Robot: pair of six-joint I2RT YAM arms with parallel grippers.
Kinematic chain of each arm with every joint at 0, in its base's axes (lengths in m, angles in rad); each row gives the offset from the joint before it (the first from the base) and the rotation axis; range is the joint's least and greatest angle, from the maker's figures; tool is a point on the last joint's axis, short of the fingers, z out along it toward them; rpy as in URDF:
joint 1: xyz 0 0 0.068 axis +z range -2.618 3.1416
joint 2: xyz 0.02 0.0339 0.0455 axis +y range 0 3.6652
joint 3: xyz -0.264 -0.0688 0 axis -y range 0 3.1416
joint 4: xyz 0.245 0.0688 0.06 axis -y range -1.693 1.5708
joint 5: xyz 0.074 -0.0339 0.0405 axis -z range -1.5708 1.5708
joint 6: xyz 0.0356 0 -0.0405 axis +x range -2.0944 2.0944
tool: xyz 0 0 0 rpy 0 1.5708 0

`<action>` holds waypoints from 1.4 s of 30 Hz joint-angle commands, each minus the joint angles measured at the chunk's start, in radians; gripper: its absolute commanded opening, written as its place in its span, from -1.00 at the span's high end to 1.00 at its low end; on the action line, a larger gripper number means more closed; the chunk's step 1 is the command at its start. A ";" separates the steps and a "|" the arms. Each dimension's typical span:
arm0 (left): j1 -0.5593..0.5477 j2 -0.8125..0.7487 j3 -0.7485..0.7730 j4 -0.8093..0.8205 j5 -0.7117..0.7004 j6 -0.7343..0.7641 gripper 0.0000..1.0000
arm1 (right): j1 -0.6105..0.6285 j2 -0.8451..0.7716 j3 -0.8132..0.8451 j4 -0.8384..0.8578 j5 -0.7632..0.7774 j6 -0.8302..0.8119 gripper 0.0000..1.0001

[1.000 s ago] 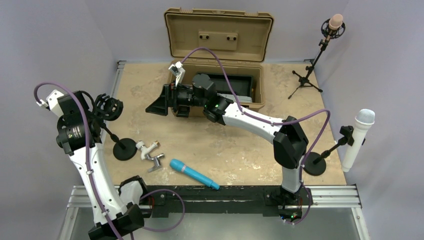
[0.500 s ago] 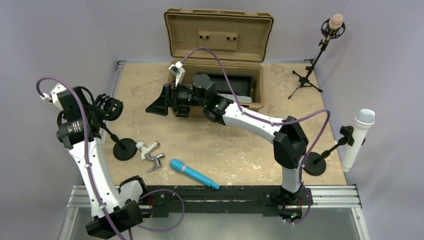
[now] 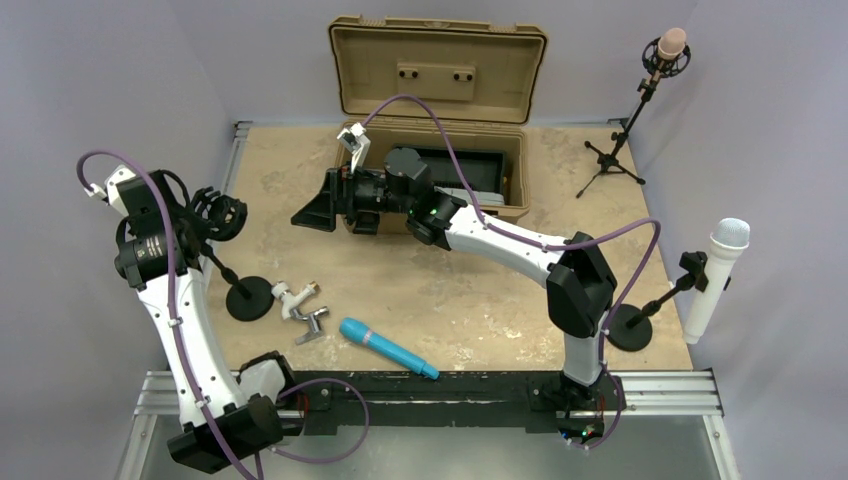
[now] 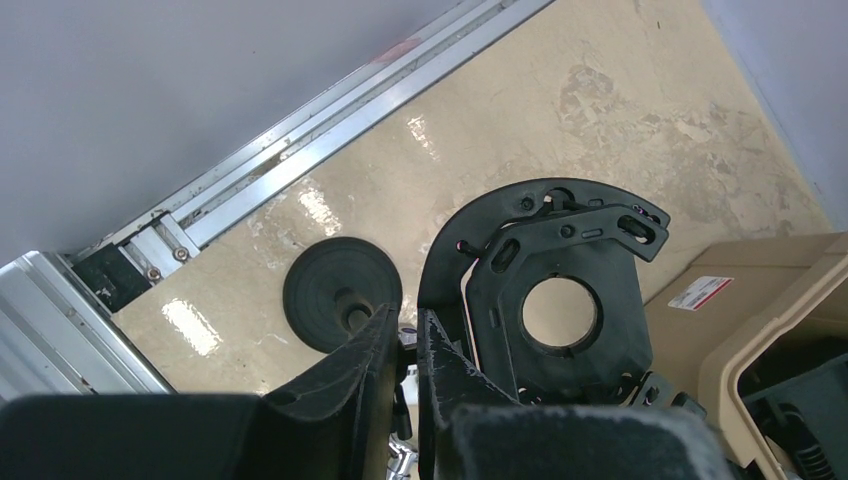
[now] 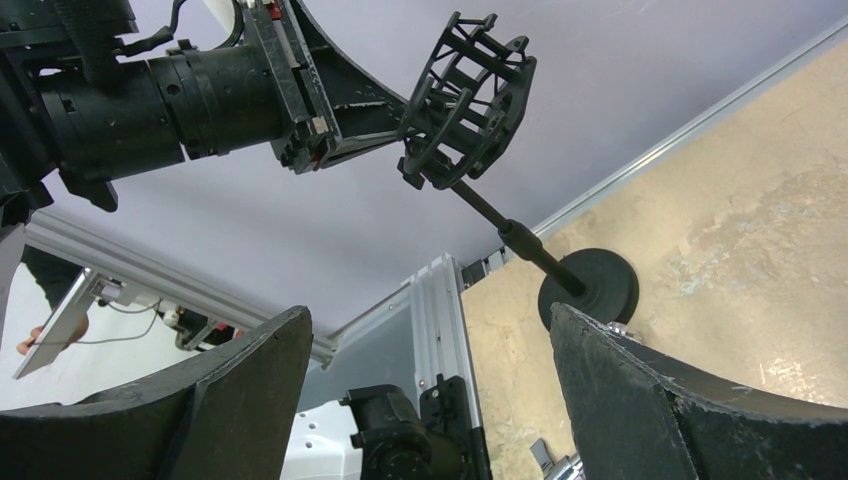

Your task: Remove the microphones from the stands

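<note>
A blue microphone (image 3: 388, 348) lies on the table near the front edge. A black desk stand with a round base (image 3: 249, 298) carries an empty black shock mount (image 3: 220, 214); the mount (image 4: 500, 300) and base (image 4: 325, 285) show in the left wrist view too. My left gripper (image 3: 196, 222) is at the mount's side, jaws nearly together (image 4: 407, 322) on its edge. The right wrist view shows its fingertips (image 5: 395, 125) touching the mount (image 5: 470, 95). My right gripper (image 3: 315, 212) is wide open and empty (image 5: 430, 340), hovering over mid-table and facing the stand.
An open tan case (image 3: 440, 70) stands at the back. A white microphone (image 3: 718, 270) sits in a stand at the right edge. A pink-tipped microphone (image 3: 668, 45) is on a tripod at the back right. Small metal parts (image 3: 305, 310) lie beside the stand's base.
My left arm has shifted slightly, its elbow moving up and to the left, with the gripper staying at the shock mount. The right arm and the blue microphone have not moved.
</note>
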 commanded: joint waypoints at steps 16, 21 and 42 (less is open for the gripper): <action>0.010 -0.053 -0.242 -0.010 -0.069 0.021 0.84 | -0.002 0.022 0.050 0.044 0.010 0.016 -0.75; 0.010 -0.024 -0.287 0.019 -0.065 0.002 0.84 | -0.002 0.022 0.045 0.049 0.004 0.017 -0.75; -0.023 -0.183 -0.041 0.040 0.111 0.006 -1.00 | -0.002 -0.048 0.051 -0.116 0.177 -0.168 -0.79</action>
